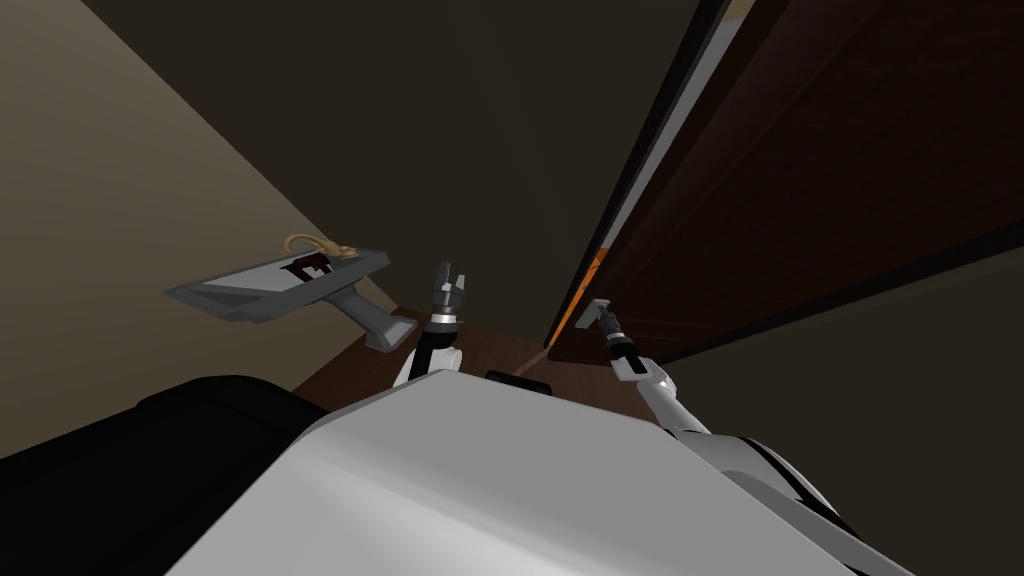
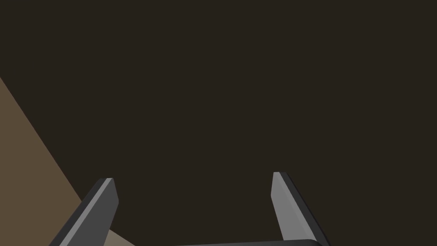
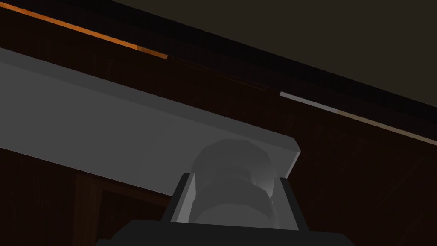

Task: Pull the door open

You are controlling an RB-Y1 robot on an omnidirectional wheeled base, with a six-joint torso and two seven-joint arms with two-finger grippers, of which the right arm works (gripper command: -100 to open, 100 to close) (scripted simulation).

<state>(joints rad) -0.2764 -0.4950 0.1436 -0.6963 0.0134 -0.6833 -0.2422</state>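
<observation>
Right wrist view shows the right gripper [image 3: 235,177] clenched on the round neck of the grey door handle [image 3: 106,124]. Its fingers press both sides of the neck, and the long lever runs away to one side. In the head view this handle sits at the near left edge of the dark brown door [image 1: 800,180], which stands on the right. The left gripper [image 1: 452,272] hangs released, well apart from that edge, with brown floor [image 1: 505,352] between them. Farther left stands a grey pedestal table [image 1: 280,285].
</observation>
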